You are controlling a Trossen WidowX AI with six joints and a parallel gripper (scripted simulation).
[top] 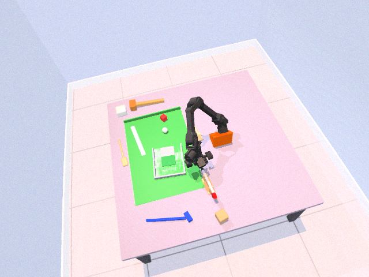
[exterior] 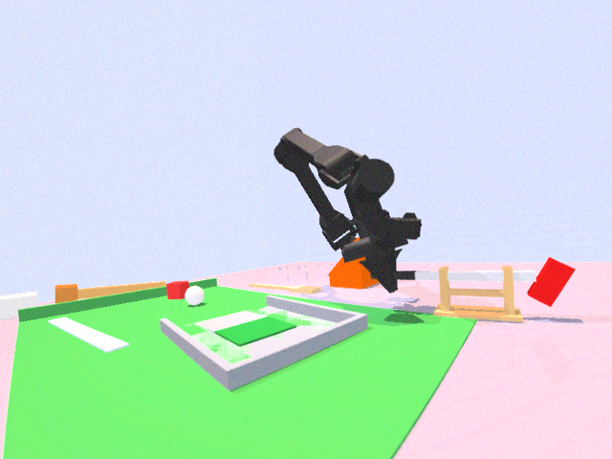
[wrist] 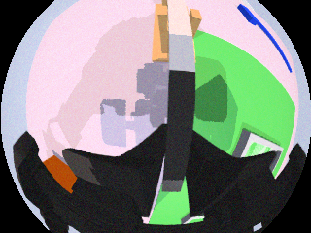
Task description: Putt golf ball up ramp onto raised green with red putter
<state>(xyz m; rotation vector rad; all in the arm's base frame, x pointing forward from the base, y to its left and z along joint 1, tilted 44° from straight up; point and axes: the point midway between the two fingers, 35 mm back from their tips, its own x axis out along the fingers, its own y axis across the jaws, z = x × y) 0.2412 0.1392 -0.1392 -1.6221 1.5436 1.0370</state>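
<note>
The red putter rests on a wooden stand, with its red head past the far end and its black grip toward the arm. My gripper is shut on this grip, its fingers on both sides. The white golf ball sits on the green mat. The pale ramp leads to the raised green, with a grey wall around it.
A red cube lies near the ball. A white strip lies on the mat. A blue putter and a wooden cube lie near the table's front edge. An orange block is at the arm's base.
</note>
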